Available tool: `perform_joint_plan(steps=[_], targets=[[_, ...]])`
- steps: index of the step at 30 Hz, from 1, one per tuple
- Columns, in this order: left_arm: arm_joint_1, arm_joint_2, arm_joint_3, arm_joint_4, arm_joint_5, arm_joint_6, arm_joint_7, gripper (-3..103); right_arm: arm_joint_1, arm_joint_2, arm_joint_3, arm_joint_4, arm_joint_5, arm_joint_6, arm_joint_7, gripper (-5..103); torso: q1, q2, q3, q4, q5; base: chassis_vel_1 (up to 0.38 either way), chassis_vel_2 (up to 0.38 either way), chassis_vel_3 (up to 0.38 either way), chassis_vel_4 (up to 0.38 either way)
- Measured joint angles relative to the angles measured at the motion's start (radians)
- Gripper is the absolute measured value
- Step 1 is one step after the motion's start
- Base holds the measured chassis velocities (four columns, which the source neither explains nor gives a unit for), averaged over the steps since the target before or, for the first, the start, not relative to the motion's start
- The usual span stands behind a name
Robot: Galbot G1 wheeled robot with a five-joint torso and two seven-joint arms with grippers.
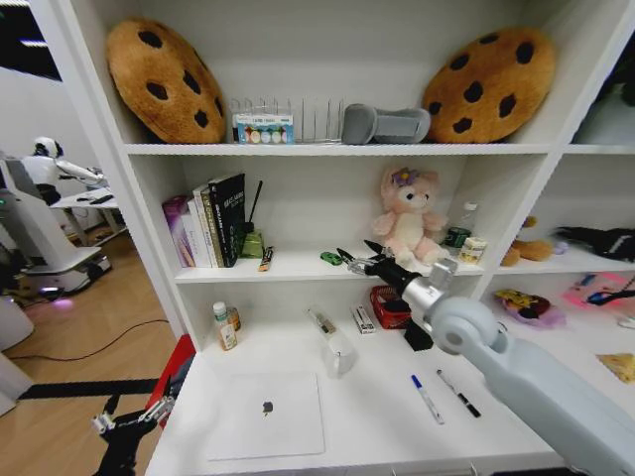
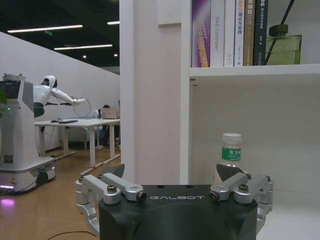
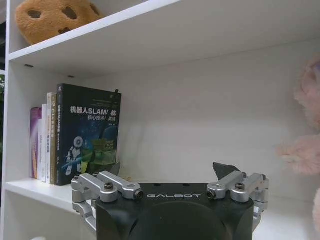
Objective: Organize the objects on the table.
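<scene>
So the right claw [image 1: 359, 260] is hanging up at the middle shelf [image 1: 298, 266], fingers spread apart and gripping nothing, right beside the little green car [image 1: 330, 258] that's sitting on that shelf near the pink plush [image 1: 409, 216]. The left claw [image 1: 129, 421] is parked low off the surface's [image 1: 377, 416] front left corner, also spread wide with nothing in it. The laptop [image 1: 266, 415] is lying closed toward the front left of the surface. The marker [image 1: 428, 399] and the pen [image 1: 458, 393] are lying side by side, close but not touching, toward the front right.
</scene>
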Motion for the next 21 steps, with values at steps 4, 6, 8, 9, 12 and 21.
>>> perform_joint_plan(steps=[4,6,8,9,12,21], targets=[[0.000,-0.002,0.001,-0.001,-0.002,-0.007,0.004,100,-0.069,-0.006,0.048,0.045,-0.043,0.000,0.040,100,0.000,0.000,0.000,0.0007,0.0000,0.000,0.000,0.000,0.000],[-0.002,-0.001,0.001,-0.005,-0.001,-0.012,0.005,100,-0.140,-0.003,0.105,0.073,-0.074,-0.004,0.066,100,0.000,0.000,0.000,0.0011,-0.0001,0.000,0.000,0.000,0.000],[-0.003,-0.001,0.001,-0.009,-0.003,-0.014,0.007,100,-0.174,0.001,0.128,0.081,-0.090,-0.004,0.070,100,0.000,0.000,0.000,0.0012,-0.0002,0.000,0.000,0.000,0.000],[-0.006,0.000,0.000,-0.015,-0.011,-0.017,0.014,100,-0.249,0.012,0.168,0.087,-0.128,0.012,0.071,100,0.000,0.000,0.000,0.0007,0.0000,0.000,0.000,0.000,0.000],[-0.012,0.002,-0.001,-0.020,-0.026,-0.021,0.018,100,-0.378,0.038,0.237,0.097,-0.179,0.039,0.063,100,0.000,0.000,0.000,0.0003,0.0001,0.000,0.000,0.000,0.000],[-0.009,0.001,-0.007,-0.011,-0.043,-0.035,0.023,100,-0.732,0.202,0.409,0.147,-0.404,0.125,0.007,100,0.000,0.000,0.000,0.0005,-0.0001,0.000,0.000,0.000,0.000]])
